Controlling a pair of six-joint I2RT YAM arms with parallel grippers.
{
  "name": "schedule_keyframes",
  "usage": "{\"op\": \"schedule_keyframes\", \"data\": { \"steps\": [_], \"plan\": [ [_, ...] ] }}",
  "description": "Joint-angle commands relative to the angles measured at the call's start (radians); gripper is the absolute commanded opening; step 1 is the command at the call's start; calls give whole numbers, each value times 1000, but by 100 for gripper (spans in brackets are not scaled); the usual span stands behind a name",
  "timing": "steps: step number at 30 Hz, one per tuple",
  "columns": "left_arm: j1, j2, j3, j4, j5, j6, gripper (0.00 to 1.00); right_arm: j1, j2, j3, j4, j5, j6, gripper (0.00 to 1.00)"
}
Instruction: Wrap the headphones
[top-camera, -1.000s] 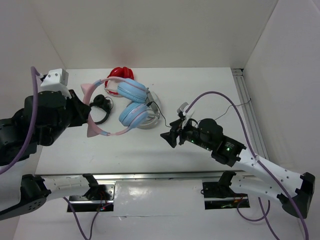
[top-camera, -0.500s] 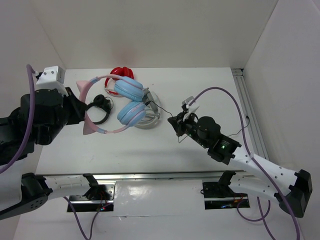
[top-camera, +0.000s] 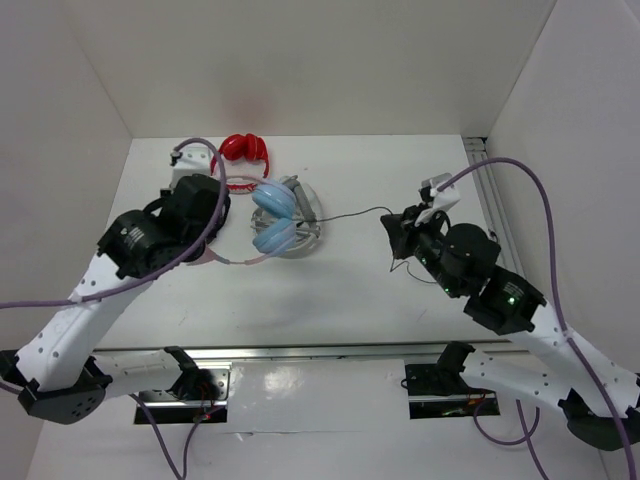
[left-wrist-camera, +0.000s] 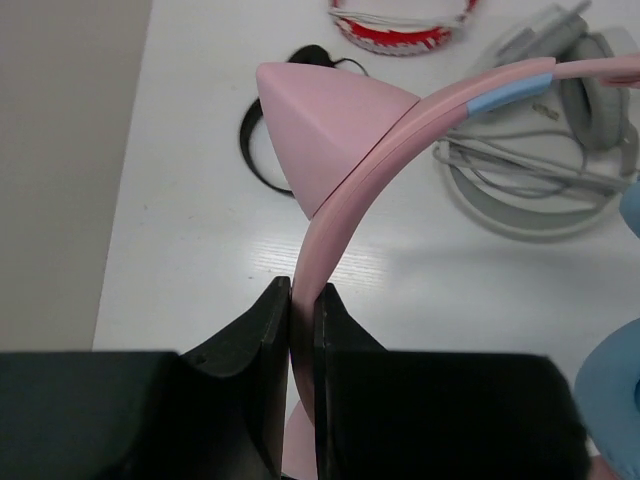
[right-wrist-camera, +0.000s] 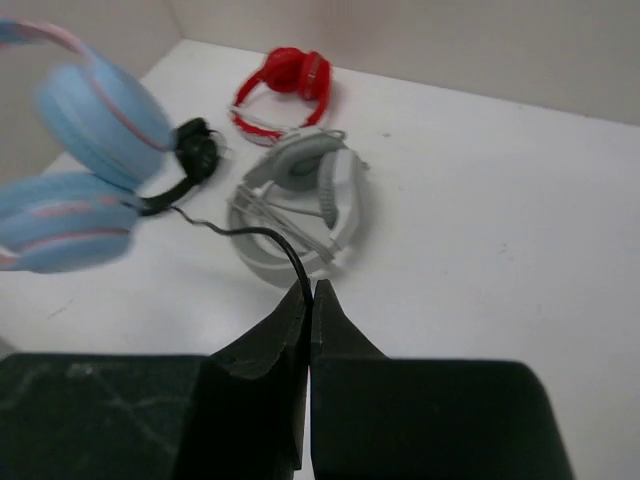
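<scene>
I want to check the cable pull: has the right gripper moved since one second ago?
Yes. The right gripper, shut on the cable, has moved rightward and farther back, closer to the metal rail on the right.

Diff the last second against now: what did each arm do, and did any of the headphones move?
Right gripper closed on the thin black cable and pulled right, drawing it out from the light-blue, pink-banded cat-ear headphones. Left gripper swung in toward the middle, turning them. Unchanged: left gripper shut on the pink headband; red headphones and grey headphones unmoved.
</scene>
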Motion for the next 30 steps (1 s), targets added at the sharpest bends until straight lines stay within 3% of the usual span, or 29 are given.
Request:
{"op": "schedule_keyframes", "data": {
  "steps": [1, 5, 12, 18, 30],
  "plan": [
    [8, -2, -70, 276, 98, 170, 0, -4, -21, 110, -117, -172, -71, 0],
    [-63, 47, -118, 322, 190, 226, 0, -4, 22, 163, -185, -412, -154, 0],
    [-256, 112, -166, 390, 225, 348, 0, 44, 22, 151, -186, -572, -194, 4],
    [-386, 121, -166, 424, 359, 465, 0, 44, 12, 151, -166, -494, -203, 0],
    [-462, 113, -135, 365, 619, 526, 0, 44, 21, 127, -176, -272, -175, 0]
  ]
}}
